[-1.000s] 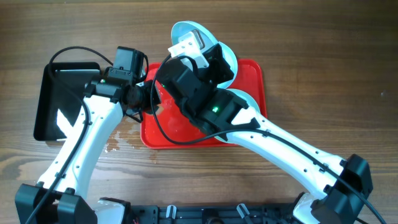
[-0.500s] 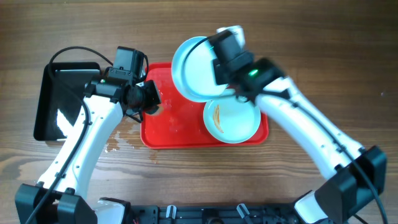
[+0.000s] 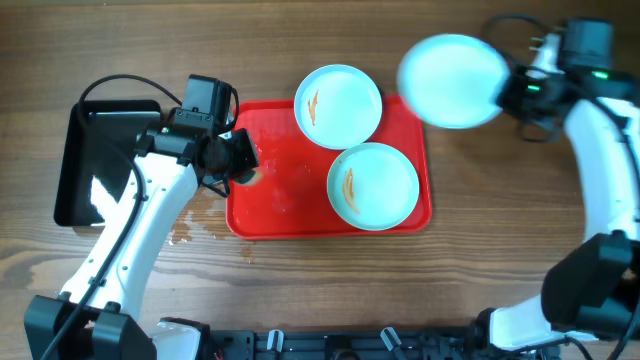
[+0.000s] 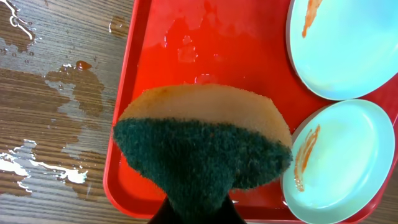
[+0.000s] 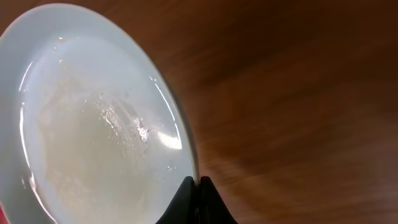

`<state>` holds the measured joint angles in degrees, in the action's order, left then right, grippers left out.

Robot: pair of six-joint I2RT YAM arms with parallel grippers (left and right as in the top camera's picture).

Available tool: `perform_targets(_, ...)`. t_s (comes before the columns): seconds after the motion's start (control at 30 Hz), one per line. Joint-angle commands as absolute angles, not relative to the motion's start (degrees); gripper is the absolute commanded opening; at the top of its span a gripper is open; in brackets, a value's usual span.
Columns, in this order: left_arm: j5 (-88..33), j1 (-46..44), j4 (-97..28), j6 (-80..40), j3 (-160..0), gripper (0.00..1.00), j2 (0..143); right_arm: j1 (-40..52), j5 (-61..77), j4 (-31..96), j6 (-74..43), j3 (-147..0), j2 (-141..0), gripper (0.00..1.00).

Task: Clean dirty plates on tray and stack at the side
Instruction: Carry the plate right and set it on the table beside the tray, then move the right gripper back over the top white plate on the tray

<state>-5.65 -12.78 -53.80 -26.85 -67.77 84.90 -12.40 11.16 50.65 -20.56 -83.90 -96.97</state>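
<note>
Left arm (image 3: 140, 230) is seen angled forward and inward from the near-left base. Left gripper (image 3: 243, 163) is clamped on a sponge (image 4: 202, 149). Right arm (image 3: 610, 170) is stretched forward at far right, wrist turned inward. Right gripper (image 5: 197, 185) is pinched on a plate (image 5: 93, 118) rim.

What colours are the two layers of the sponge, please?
The sponge is dark green on one layer, tan on the other; best seen in the left wrist view.

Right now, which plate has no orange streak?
The plate in the right tool, out beyond the red tray. The tray's far plate and near plate each show an orange streak.
</note>
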Motion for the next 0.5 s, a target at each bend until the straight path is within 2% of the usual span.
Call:
perform_targets(0.0, -5.1, -12.6, -53.6, -26.0, -67.7, 0.04, 85.3, -20.1, 12.0, 48.3, -21.5, -78.6, -97.2, 0.04)
perform_targets(0.17, -5.1, -12.6, -53.6, -26.0, -67.7, 0.04, 85.3, -26.3, 10.8, 38.7, -27.2, -68.6, -98.5, 0.04)
perform_targets(0.33, -5.1, -12.6, -53.8, -26.0, -67.7, 0.04, 85.3, -27.6, 7.8, 30.4, -30.5, -61.3, -98.5, 0.06)
perform_targets(0.4, -5.1, -12.6, -53.9, -25.9, -67.7, 0.04, 85.3, -27.6, 7.2, 29.4, -30.3, -61.1, -98.5, 0.15)
perform_targets(0.47, -5.1, -12.6, -53.9, -25.9, -67.7, 0.04, 85.3, -27.6, 7.3, 28.8, -30.4, -61.1, -98.5, 0.41)
